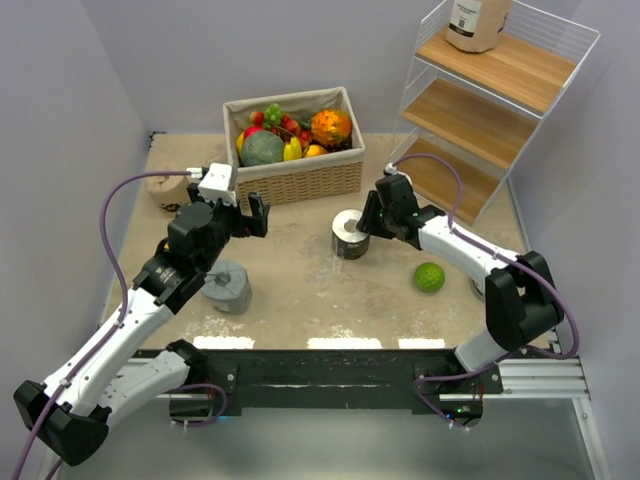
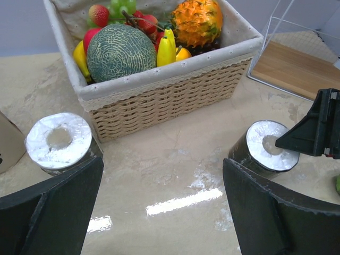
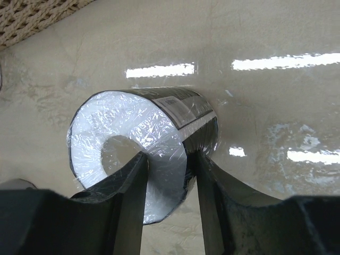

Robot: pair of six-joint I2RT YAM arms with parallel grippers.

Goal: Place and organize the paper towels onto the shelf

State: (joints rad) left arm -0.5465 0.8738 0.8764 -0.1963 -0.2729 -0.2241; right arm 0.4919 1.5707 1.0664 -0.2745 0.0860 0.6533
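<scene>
Three boards make up the shelf [image 1: 470,115], standing at 2 o'clock on the table [image 1: 310,300] in the top view. We see one tan roll [image 1: 478,22] upright on its top board [image 1: 520,70].

The basket [image 1: 300,180] with fruit [image 1: 290,135] sits at 12 o'clock, just left of the shelf's foot.

Left gripper [image 2: 162,164] hovers at 9 o'clock of table centre, pointed at the basket front. Its jaws are spread wide with nothing between them.

Right gripper [image 3: 170,156] is down on the black roll [image 3: 90,127] at table centre. One finger is in the core hole and the other on the outer side, so we read it as pinched on the roll's wall. That roll stands on the table with its white end up, at 6 o'clock of the basket and well apart from the shelf.

Second black roll [image 2: 58,139] stands upright at 9 o'clock in the left wrist view, near the basket's corner. We can't find it in the top view.

Second tan roll [image 1: 165,187] is at 10 o'clock, near the table's left edge.

Grey roll [image 1: 228,287] is at 8 o'clock, on the table.

Lime [image 1: 430,277] is at 4 o'clock, on the table.
</scene>
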